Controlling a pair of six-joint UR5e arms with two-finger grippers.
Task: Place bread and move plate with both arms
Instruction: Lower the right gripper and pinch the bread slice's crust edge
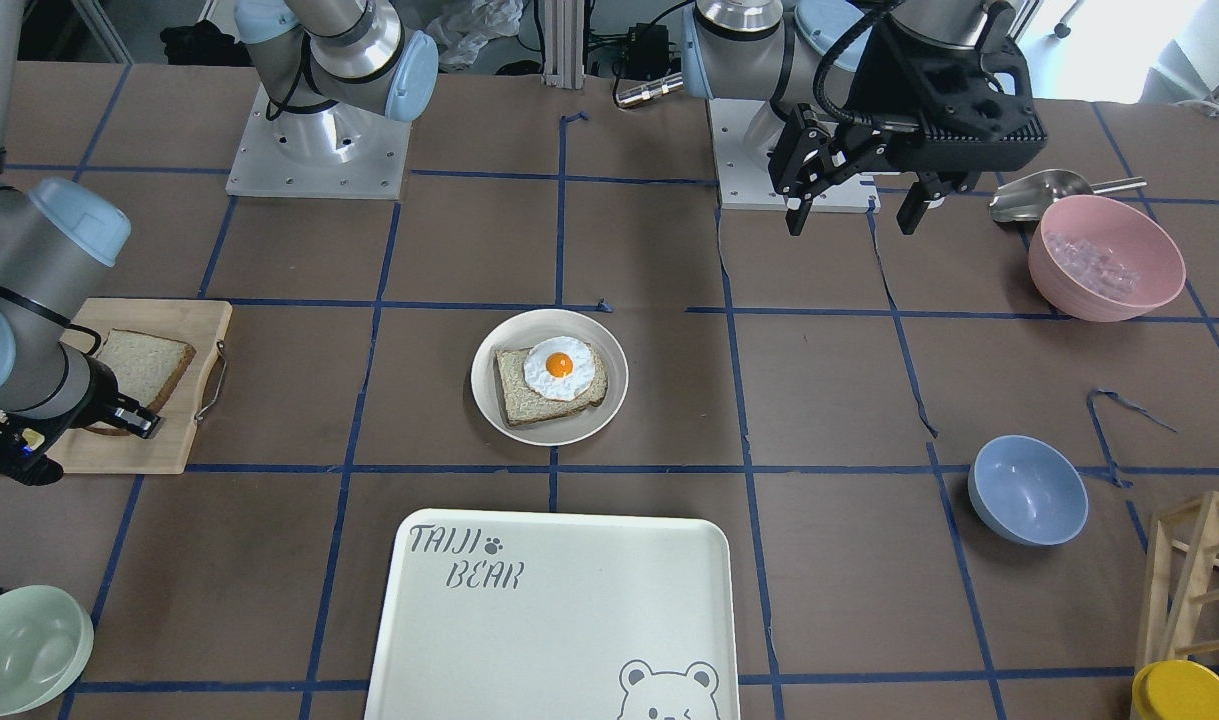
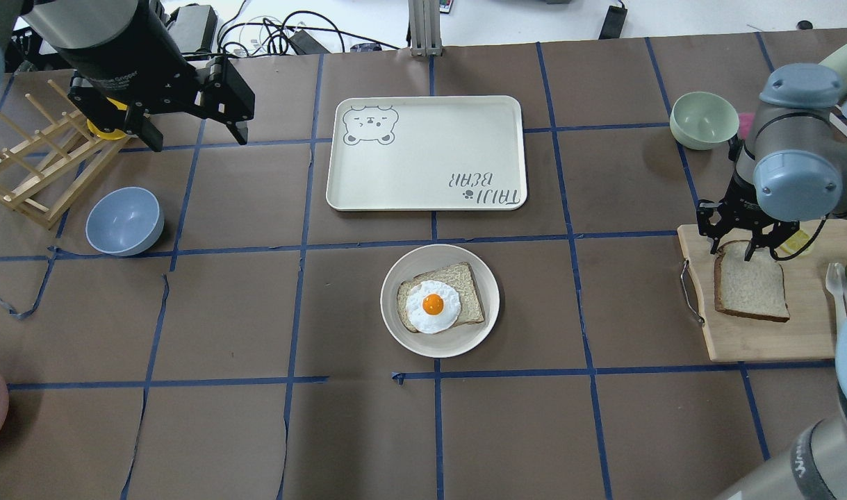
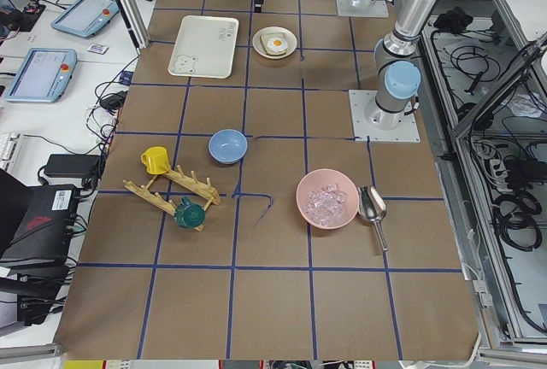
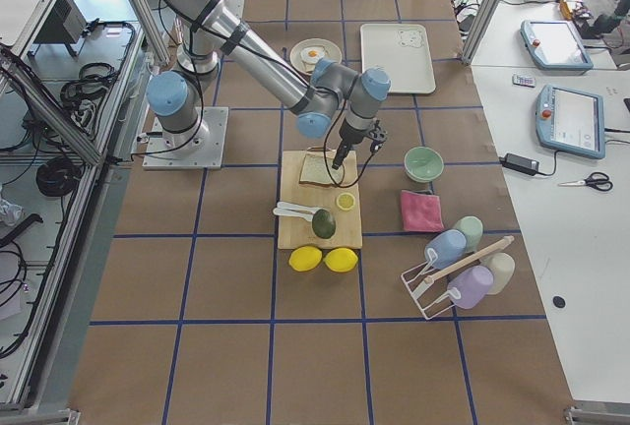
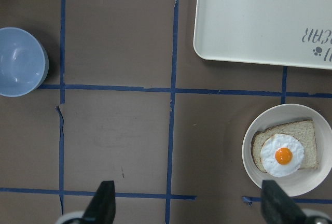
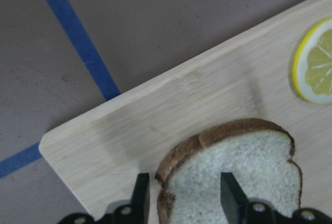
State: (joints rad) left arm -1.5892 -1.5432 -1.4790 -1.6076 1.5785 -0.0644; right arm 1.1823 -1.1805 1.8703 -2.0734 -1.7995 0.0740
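The plain pale bread (image 2: 751,288) lies flat on a wooden cutting board (image 2: 757,340) at the table's right. My right gripper (image 2: 732,251) is open and low over the bread's rounded far end. In the right wrist view one finger (image 6: 140,193) is outside the crust and the other is over the bread (image 6: 233,167). The round cream plate (image 2: 395,333) sits mid-table and holds a darker slice topped with a fried egg (image 2: 432,305). My left gripper (image 2: 190,139) is open and empty, high above the table's left. The plate also shows in the left wrist view (image 5: 251,164).
A large white bear-print tray (image 2: 426,187) lies beyond the plate. A blue bowl (image 2: 124,221) and a wooden rack (image 2: 34,167) are at the left. A green bowl (image 2: 703,119) is beyond the board, and a pink bowl (image 1: 1106,257) is near the left arm's base. A lemon slice (image 6: 316,68) lies on the board.
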